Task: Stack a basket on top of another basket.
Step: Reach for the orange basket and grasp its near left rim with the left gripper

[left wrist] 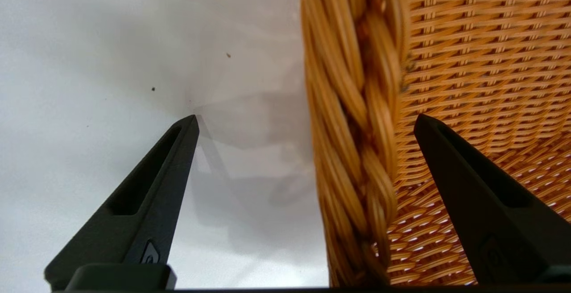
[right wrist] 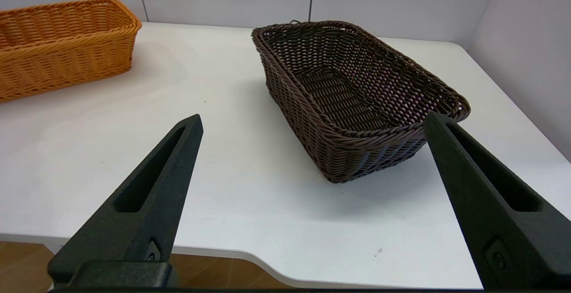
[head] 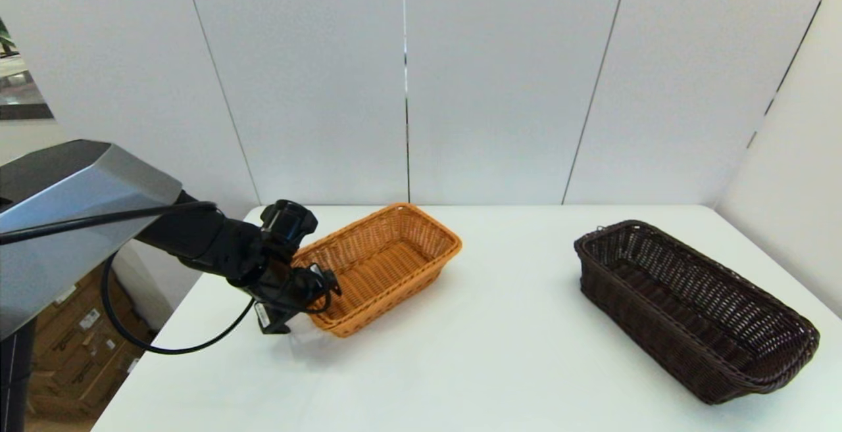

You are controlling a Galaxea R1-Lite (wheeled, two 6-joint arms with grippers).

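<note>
The left gripper (head: 327, 285) hides the near end of the orange-tan basket (head: 385, 264) in the head view; the left wrist view cuts off most of that basket. The right arm sits outside the head view.

One dark brown basket (head: 697, 307); one orange-tan basket (head: 381, 264).

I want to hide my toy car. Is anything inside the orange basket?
The orange basket shows only its bare woven bottom. The left gripper, open, straddles its near rim, and the arm covers that corner.
</note>
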